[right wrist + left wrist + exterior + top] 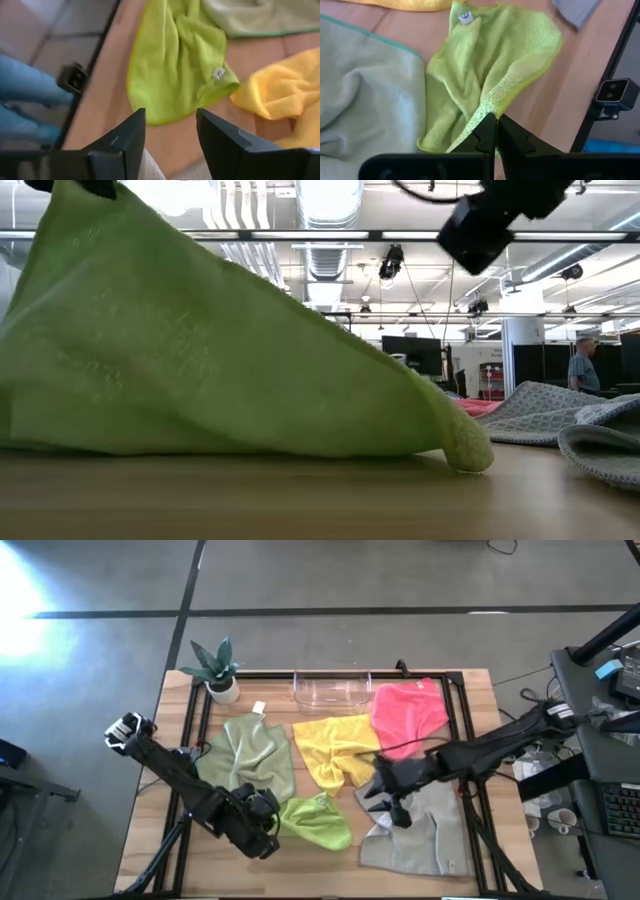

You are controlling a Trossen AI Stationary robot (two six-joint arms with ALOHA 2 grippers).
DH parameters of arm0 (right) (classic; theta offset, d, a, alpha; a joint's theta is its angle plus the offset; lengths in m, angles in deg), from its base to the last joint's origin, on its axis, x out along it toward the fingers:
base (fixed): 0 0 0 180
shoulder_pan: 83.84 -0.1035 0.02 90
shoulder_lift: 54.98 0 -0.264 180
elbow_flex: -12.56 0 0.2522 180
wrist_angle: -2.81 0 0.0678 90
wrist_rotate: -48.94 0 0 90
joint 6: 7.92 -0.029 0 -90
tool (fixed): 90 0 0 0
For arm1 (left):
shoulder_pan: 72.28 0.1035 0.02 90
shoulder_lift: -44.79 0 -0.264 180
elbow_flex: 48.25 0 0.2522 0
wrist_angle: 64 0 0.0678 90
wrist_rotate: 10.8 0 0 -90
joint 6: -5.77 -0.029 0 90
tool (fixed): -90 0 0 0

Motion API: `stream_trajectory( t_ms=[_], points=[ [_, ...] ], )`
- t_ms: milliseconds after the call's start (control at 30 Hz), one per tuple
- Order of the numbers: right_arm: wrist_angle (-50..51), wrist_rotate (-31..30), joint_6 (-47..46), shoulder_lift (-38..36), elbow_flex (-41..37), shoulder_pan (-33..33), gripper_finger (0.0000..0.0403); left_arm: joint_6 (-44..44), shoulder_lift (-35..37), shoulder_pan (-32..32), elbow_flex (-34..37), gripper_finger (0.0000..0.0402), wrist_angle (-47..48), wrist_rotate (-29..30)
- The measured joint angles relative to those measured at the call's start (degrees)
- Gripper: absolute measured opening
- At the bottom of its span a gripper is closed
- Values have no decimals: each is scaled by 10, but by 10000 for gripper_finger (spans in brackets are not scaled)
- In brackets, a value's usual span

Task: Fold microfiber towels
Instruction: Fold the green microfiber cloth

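The lime green towel lies near the table's front, one end pulled up to my left gripper, which is shut on it. In the low view it slopes like a tent, its lower edge on the wood. My right gripper hovers open over the grey towel at the front right, nothing between its fingers. The sage green towel, the yellow towel and the pink towel lie crumpled on the table farther back. My left gripper pinches a bunched edge of the lime green towel between its two fingertips, coming slanting from above and from the table's left. One layer or several, I cannot tell. The held end is lifted; the rest, with its white tag, lies on the table.
A clear plastic bin stands at the far edge, a small potted plant at the far left corner. A black frame borders the tabletop. Bare wood shows along the front between the lime and grey towels.
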Motion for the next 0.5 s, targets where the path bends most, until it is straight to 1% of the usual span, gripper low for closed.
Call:
stream_trajectory(
  t_ms=[133,233,400,500],
  points=[
    [-9,0,13,53,53,-2,187,1,1,3,0,0,0,4],
    [2,4,13,99,90,-3,195,1,1,7,0,0,-2,14],
    [2,5,24,162,152,-15,198,3,1,16,0,0,-1,18],
    [19,5,24,201,186,-23,199,-1,1,20,0,0,-1,30]
  ],
)
